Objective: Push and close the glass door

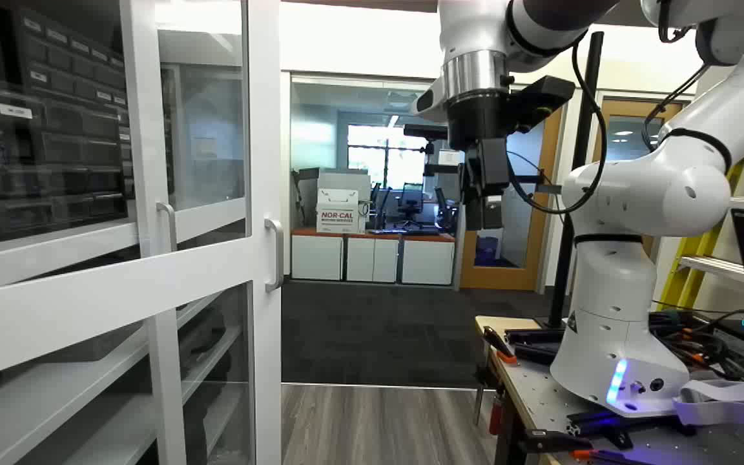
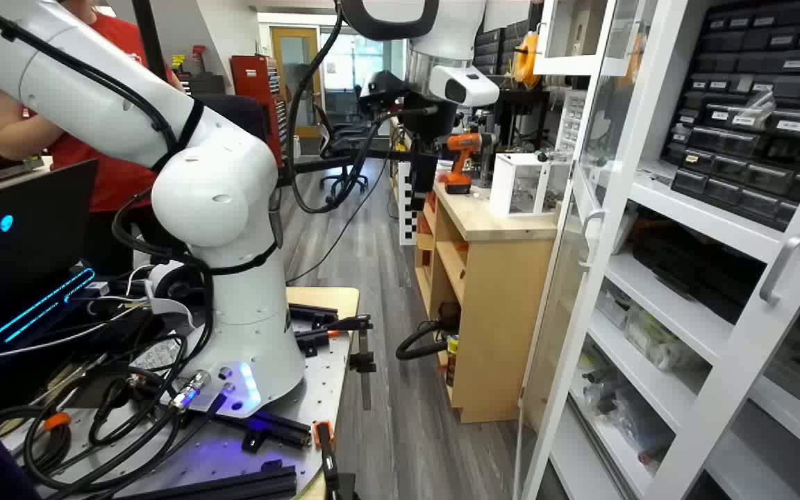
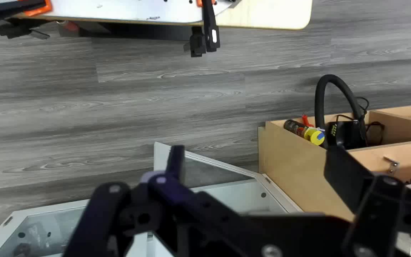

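Glass door (image 1: 152, 287) at 9 o'clock in an exterior view, standing ajar, handle (image 1: 276, 255) on its free edge. Past that edge, toward 3: open floor (image 1: 385, 423), then robot table (image 1: 549, 403) at 4 to 5. Gripper (image 3: 254, 157) hangs apart from the door in both exterior views. Jaws spread wide, readable from the wrist view only. There, floor runs 9 to 2 o'clock, table edge at 12, door at 6, partly behind the gripper. Tight side: wooden workbench (image 3: 291, 160) at 4, just beside the door, can't tell if touching. Orange drill (image 2: 462, 146), person in red (image 2: 108, 177), NOR-CAL box (image 1: 340, 210): each in an exterior view only.
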